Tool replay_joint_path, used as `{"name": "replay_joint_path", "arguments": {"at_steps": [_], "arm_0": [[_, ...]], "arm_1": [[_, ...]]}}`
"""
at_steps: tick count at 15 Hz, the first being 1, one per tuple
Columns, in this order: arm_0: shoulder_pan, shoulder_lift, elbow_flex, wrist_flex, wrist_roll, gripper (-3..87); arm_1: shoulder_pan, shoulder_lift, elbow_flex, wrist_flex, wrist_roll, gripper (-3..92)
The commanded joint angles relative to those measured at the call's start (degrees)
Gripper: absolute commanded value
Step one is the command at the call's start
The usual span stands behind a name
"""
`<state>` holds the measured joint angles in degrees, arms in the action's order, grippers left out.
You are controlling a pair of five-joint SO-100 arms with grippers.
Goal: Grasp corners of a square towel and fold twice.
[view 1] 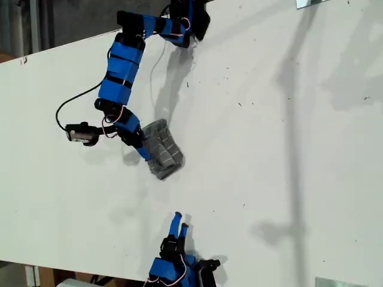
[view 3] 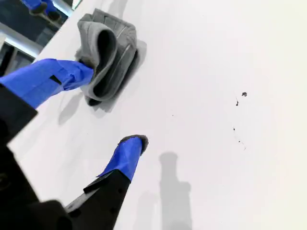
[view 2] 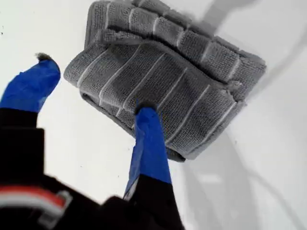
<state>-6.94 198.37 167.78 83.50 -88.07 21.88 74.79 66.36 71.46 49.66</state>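
Observation:
The towel [view 1: 163, 152] is a dark grey cloth with thin pale stripes, lying folded into a small thick bundle near the middle of the white table [view 1: 275, 155]. My first gripper [view 1: 143, 149] reaches it from the exterior view's upper left and stands open. In the first wrist view one blue fingertip [view 2: 146, 117] hovers above the towel [view 2: 192, 67] near its edge, while the other sits off the cloth over bare table; the gripper [view 2: 93, 91] clasps nothing. My second gripper [view 1: 179, 222] is open near the exterior view's bottom edge, well short of the towel [view 3: 112, 52], with only table between its fingers [view 3: 108, 108].
A black camera module [view 1: 81, 133] on a looped cable hangs off the first arm at the exterior view's left. Metal brackets sit at the table edge at that view's top right [view 1: 311, 3] and bottom right [view 1: 338, 282]. Small dark specks [view 3: 243, 94] mark the tabletop.

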Motion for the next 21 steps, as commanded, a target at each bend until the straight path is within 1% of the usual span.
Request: {"name": "replay_joint_path", "arguments": {"at_steps": [1, 3, 5, 6, 7, 8, 9, 10, 11, 12, 13, 14, 15, 17, 19, 21], "arm_0": [[-0.7, 0.4, -0.4, 0.1, 1.0, 27.8], [-1.4, 0.4, 0.9, -1.2, 2.3, 27.6], [-1.1, 0.4, 4.0, -3.9, 4.0, 26.5], [-0.7, 0.4, 5.2, -5.4, 5.0, 26.1], [-0.7, 0.4, 6.0, -6.2, 5.2, 25.6], [-1.2, 0.4, 7.3, -6.2, 4.7, 25.3], [-1.7, 0.4, 8.9, -6.6, 3.8, 25.0], [-1.8, 0.4, 9.6, -6.9, 3.8, 24.9], [-1.3, 0.4, 9.5, -7.0, 4.0, 24.6], [-2.1, 0.4, 9.6, -7.0, 4.2, 24.5], [-2.8, 0.4, 9.6, -6.9, 4.2, 24.5], [-3.1, 0.4, 9.7, -6.9, 4.3, 24.5], [-3.2, 0.4, 9.7, -6.9, 4.4, 24.5], [-3.2, 0.4, 9.7, -6.9, 4.4, 24.4], [-3.2, 0.4, 9.7, -6.9, 4.6, 24.4], [-3.3, 0.4, 9.7, -6.9, 4.7, 24.4]], "arm_1": [[-3.3, 29.2, 24.8, -1.2, 5.3, 34.7], [-10.5, 53.7, 50.6, -6.7, 13.7, 34.3], [-16.5, 76.1, 70.4, -9.4, 21.1, 33.5], [-18.1, 88.6, 78.3, -8.3, 23.3, 32.6], [-19.2, 101.5, 84.6, -4.6, 25.6, 31.9], [-20.3, 113.6, 88.3, 1.1, 27.2, 31.6], [-22.0, 112.6, 87.2, 3.7, 28.2, 31.0], [-22.6, 113.2, 87.6, 2.0, 27.9, 29.6], [-21.6, 113.1, 86.9, -1.0, 25.8, 29.1], [-19.6, 110.0, 84.0, -4.4, 22.8, 28.2], [-17.7, 99.5, 78.7, -8.3, 19.3, 28.0], [-17.3, 83.5, 71.9, -13.4, 16.5, 29.0], [-17.4, 67.1, 63.2, -16.4, 13.5, 30.6], [-13.6, 42.2, 42.8, -12.8, 8.1, 31.6], [-7.6, 25.6, 24.3, -6.7, 3.2, 28.9], [-3.0, 10.5, 7.4, -1.0, -1.1, 28.7]]}}
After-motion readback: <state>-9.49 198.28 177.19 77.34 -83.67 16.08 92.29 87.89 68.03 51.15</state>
